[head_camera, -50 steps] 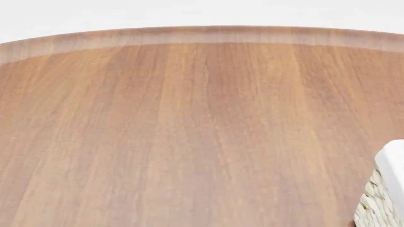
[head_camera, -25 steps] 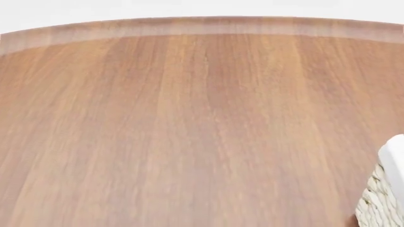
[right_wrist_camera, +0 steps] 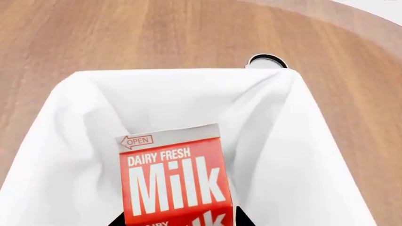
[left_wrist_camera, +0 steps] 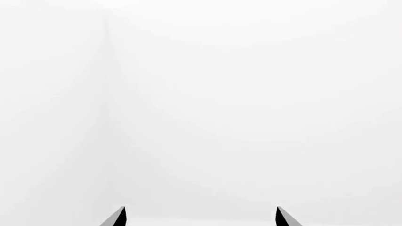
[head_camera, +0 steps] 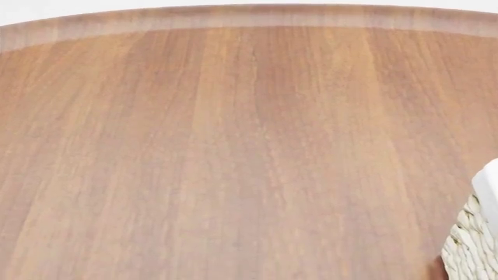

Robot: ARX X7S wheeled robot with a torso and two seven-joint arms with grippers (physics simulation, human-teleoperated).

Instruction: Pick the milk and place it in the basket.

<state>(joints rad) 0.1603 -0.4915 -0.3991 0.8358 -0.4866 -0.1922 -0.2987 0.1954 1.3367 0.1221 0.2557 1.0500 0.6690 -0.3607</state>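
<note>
**Milk hanging over the open basket**

The right gripper [right_wrist_camera: 179, 221] is pinching the milk [right_wrist_camera: 172, 181] between its dark fingers, directly above the basket [right_wrist_camera: 295, 141] and its white liner. Just past the basket's far rim, a small dark round object [right_wrist_camera: 266, 60] is lying on the wooden table [head_camera: 233, 146]. The left gripper [left_wrist_camera: 199, 217] is standing spread, facing only white

Two dark fingertips [left_wrist_camera: 116, 217] of the left tool [left_wrist_camera: 201, 219] stand apart against blank white.
</note>
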